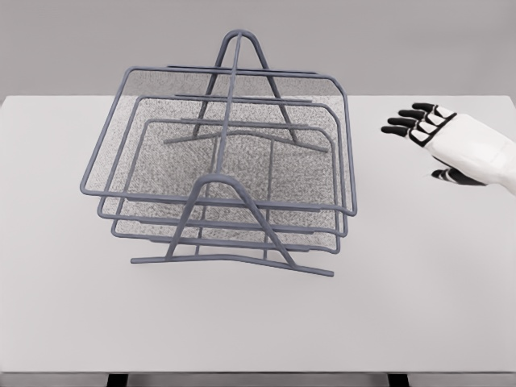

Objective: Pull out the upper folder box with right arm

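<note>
A grey wire rack (234, 242) holds three stacked mesh trays in the middle of the white table (419, 290). The upper tray (145, 129) is the widest, and its rim (214, 197) runs across the front above the two lower trays. My right hand (423, 129) hovers to the right of the rack, level with its back half, apart from it. Its black-tipped fingers (407, 121) are stretched out toward the rack and hold nothing. My left arm does not show.
The rack's A-shaped end frames (234, 56) stand at the back and front, with the base bar (234, 262) on the table. The table's near edge (258, 372) lies along the bottom of the view.
</note>
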Controlling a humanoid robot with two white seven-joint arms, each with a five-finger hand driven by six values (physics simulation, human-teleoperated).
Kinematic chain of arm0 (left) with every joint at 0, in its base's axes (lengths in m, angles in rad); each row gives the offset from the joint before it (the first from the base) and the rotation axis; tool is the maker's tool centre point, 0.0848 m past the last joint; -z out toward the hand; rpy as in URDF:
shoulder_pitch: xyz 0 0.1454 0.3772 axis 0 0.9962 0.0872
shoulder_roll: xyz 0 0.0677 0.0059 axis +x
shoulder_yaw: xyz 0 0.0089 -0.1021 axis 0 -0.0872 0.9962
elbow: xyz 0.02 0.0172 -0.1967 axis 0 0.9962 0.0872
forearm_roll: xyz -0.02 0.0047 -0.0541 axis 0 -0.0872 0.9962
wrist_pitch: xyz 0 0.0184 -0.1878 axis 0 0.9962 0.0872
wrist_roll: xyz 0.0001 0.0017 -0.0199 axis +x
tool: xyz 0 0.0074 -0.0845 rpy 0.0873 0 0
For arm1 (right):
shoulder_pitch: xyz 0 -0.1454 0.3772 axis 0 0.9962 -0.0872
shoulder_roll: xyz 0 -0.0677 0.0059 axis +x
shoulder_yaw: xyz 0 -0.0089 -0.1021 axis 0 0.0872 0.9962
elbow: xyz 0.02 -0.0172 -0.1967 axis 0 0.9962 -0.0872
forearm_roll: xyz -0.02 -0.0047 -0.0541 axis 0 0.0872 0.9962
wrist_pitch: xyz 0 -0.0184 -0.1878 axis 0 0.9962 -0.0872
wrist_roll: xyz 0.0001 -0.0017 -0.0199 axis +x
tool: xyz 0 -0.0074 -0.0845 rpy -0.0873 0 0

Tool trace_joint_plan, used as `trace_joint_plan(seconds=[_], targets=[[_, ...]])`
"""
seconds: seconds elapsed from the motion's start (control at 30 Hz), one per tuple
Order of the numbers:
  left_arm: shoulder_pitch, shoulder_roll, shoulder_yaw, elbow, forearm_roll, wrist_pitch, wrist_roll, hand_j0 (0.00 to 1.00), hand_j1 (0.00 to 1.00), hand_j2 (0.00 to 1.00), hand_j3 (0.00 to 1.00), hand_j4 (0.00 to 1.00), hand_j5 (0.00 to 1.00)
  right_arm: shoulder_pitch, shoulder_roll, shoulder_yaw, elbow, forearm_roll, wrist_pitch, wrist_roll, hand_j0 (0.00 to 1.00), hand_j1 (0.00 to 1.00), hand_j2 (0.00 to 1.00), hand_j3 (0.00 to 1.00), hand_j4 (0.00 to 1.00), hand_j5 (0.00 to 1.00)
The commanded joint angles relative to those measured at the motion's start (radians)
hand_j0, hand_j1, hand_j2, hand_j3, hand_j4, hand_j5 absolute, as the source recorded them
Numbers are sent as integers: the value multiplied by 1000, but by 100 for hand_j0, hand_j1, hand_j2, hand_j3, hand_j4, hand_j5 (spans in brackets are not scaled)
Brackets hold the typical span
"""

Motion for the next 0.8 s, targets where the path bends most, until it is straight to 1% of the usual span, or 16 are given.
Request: trace_joint_plan(seconds=[0.0, 0.03, 0.07, 0.1, 0.13, 0.17, 0.2, 0.23, 0.3, 0.33, 0.37, 0.5, 0.63, 0.67, 0.7, 0.77], targets=[[0, 0, 0, 0, 0, 0, 0, 100, 100, 100, 100, 100, 100, 0, -4, -15, 7, -5, 1, 2, 100, 100, 100, 100, 100, 100], [0, 0, 0, 0, 0, 0, 0, 100, 100, 100, 100, 100, 100, 3, 9, -16, -8, -17, 1, 87, 100, 100, 100, 100, 100, 100], [0, 0, 0, 0, 0, 0, 0, 100, 100, 100, 100, 100, 100, 5, 107, -21, -25, -17, 1, 248, 100, 100, 100, 100, 100, 100], [0, 0, 0, 0, 0, 0, 0, 100, 100, 100, 100, 100, 100, 5, 205, -85, -31, -14, 1, 381, 100, 100, 100, 100, 100, 100], [0, 0, 0, 0, 0, 0, 0, 100, 100, 100, 100, 100, 100, -6, 204, -93, -25, -34, 1, 381, 100, 100, 100, 100, 100, 100], [0, 0, 0, 0, 0, 0, 0, 100, 100, 100, 100, 100, 100, -31, 194, -78, -18, -134, 1, 381, 100, 100, 100, 100, 100, 100], [0, 0, 0, 0, 0, 0, 0, 100, 100, 100, 100, 100, 100, -40, 142, -50, 25, -272, 1, 381, 100, 100, 100, 100, 100, 100], [0, 0, 0, 0, 0, 0, 0, 100, 100, 100, 100, 100, 100, -77, 89, 14, 70, -379, 1, 381, 100, 100, 100, 100, 100, 100], [0, 0, 0, 0, 0, 0, 0, 100, 100, 100, 100, 100, 100, -175, 49, 154, 102, -479, 1, 381, 100, 100, 100, 100, 100, 100], [0, 0, 0, 0, 0, 0, 0, 100, 100, 100, 100, 100, 100, -202, 21, 194, 114, -536, 1, 381, 100, 100, 100, 100, 100, 100], [0, 0, 0, 0, 0, 0, 0, 100, 100, 100, 100, 100, 100, -204, 4, 209, 114, -559, 1, 381, 100, 100, 100, 100, 100, 100], [0, 0, 0, 0, 0, 0, 0, 100, 100, 100, 100, 100, 100, -206, -11, 234, 111, -551, 1, 381, 100, 100, 100, 100, 100, 100], [0, 0, 0, 0, 0, 0, 0, 100, 100, 100, 100, 100, 100, -227, -22, 235, 107, -553, 1, 381, 100, 100, 100, 100, 100, 100], [0, 0, 0, 0, -1, 0, 0, 100, 100, 100, 100, 100, 100, -252, -17, 237, 105, -551, 1, 381, 100, 100, 100, 100, 100, 100], [2, 0, 0, 0, 0, 0, 0, 100, 100, 100, 100, 100, 100, -273, -16, 235, 101, -531, 1, 381, 100, 100, 100, 100, 100, 100], [0, 0, 0, 0, 0, 0, 0, 100, 100, 100, 100, 100, 100, -301, 29, 223, 105, -441, 1, 381, 100, 100, 100, 100, 100, 100]])
